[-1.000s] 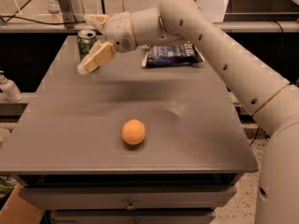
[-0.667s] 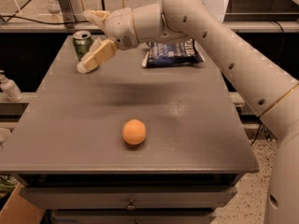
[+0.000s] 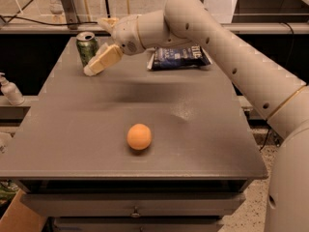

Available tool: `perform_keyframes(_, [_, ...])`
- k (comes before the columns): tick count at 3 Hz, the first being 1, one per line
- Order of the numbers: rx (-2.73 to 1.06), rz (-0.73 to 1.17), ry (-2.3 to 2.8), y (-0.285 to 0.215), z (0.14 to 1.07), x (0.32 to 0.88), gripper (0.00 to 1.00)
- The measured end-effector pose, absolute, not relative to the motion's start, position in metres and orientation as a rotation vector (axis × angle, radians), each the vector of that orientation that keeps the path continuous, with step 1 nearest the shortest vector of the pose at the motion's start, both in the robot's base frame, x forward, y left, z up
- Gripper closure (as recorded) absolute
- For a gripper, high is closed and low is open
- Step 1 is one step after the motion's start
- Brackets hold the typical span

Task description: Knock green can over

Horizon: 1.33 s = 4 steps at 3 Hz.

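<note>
Standing upright (long axis vertical, top up), green can (image 3: pixel 87 47) just beside the spread-fingered hand (image 3: pixel 96 45).

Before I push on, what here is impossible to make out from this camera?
Camera view, one angle only:
- Whether the pincer, just right of the green can, touches it: no depth cue.
- Lower right side of the can: behind the pincer.
- Part of the top edge of the blue bag: behind the arm.
- The white bottle: partly cut by the left edge.
</note>
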State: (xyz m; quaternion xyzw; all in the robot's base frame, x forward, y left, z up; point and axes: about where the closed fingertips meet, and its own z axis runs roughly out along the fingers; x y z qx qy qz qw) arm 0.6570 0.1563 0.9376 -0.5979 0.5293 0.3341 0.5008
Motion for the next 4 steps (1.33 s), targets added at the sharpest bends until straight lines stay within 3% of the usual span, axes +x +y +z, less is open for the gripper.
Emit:
perform_keyframes(3, [-1.375, 0.803, 1.427, 0.184, 0.889, 0.724, 0.00])
perform_keyframes(4, [-1.381, 0.808, 1.447, 0.196, 0.879, 0.728, 0.18])
